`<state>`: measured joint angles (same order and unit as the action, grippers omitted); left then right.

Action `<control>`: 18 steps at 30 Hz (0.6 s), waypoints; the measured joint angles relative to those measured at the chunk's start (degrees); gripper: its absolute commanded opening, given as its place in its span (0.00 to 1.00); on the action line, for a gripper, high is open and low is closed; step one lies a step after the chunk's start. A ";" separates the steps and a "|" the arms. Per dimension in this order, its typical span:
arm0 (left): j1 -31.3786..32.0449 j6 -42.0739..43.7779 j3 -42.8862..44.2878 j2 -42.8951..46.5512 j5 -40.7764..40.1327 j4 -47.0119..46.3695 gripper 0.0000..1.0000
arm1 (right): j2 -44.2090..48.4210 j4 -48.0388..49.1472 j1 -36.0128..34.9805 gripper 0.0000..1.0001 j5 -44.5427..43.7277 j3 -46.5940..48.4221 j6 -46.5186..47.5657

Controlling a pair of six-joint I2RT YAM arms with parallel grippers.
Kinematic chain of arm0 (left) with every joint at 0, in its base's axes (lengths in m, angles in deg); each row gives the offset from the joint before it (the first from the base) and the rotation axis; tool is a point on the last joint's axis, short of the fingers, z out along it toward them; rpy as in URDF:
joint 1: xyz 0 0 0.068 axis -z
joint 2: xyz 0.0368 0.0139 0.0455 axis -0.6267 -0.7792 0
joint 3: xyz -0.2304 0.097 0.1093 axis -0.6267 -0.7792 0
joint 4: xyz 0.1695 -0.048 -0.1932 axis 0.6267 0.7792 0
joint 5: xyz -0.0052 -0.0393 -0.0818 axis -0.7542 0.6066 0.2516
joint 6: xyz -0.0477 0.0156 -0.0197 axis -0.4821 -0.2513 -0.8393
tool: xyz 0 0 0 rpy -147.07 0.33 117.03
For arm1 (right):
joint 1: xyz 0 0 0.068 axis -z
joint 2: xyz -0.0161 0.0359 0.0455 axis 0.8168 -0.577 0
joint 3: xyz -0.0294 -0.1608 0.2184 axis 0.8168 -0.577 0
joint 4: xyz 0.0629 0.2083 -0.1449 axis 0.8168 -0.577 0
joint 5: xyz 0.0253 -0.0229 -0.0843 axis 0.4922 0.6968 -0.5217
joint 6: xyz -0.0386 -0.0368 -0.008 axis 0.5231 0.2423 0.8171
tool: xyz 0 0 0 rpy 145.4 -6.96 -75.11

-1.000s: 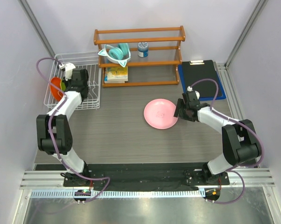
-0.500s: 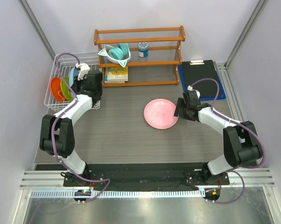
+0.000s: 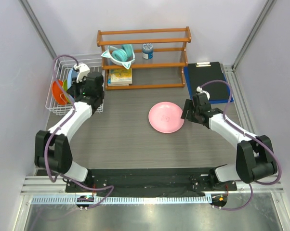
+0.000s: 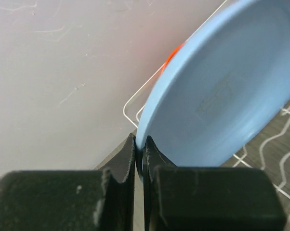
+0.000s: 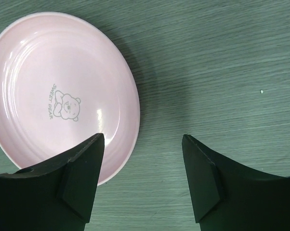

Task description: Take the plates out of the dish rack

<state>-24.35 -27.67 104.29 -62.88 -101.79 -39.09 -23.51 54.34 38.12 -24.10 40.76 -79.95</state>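
Pinching the lower rim of the light blue plate (image 4: 227, 91), the left gripper (image 4: 139, 144) has its jaws shut tight on that edge at the bottom centre of the left wrist view. The plate stands tilted toward the upper right there. White wires of the dish rack (image 4: 135, 103) run behind and below it. In the overhead view this plate is over the rack in the upper left of the frame, though it cannot be told whether it is clear of the tines. The orange plate (image 3: 57, 91) stands in the rack's left part. The pink plate (image 3: 166, 117) lies flat on the grey table (image 3: 125, 139) just right of centre, well apart from the rack. The right gripper (image 5: 142, 139) hangs by the pink plate's right edge, jaws spread wide and empty.
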 measured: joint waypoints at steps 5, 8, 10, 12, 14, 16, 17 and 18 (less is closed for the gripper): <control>0.85 -1.86 0.22 5.88 2.21 3.87 0.00 | 1.66 -0.28 0.00 0.71 0.04 0.00 0.00; 1.73 -4.96 0.70 8.72 3.30 8.85 0.00 | 2.40 -0.72 0.00 0.72 0.70 0.00 0.00; 2.45 -8.31 1.20 10.73 6.82 14.14 0.00 | 3.17 -0.90 0.00 0.72 2.05 0.00 0.00; 3.08 -10.93 1.27 12.46 11.58 17.53 0.00 | 4.39 -1.05 0.00 0.72 3.98 0.02 0.15; 3.63 -14.10 1.09 14.64 18.82 20.70 0.00 | 6.10 -1.03 -0.11 0.73 6.56 0.04 0.22; 3.96 -17.64 0.15 17.05 26.51 22.21 0.00 | 7.89 -0.61 -0.33 0.74 9.29 0.04 0.17; 3.96 -19.50 -0.50 18.18 31.26 22.64 0.00 | 8.92 0.04 -0.48 0.75 11.26 0.04 0.11; 3.98 -21.20 -1.29 19.15 35.78 22.67 0.00 | 9.81 1.07 -0.63 0.75 13.16 0.02 -0.11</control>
<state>-20.37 -48.87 103.00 -43.74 -66.01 -16.43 -13.70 55.41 37.48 -10.95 40.78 -80.06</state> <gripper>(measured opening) 0.035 0.740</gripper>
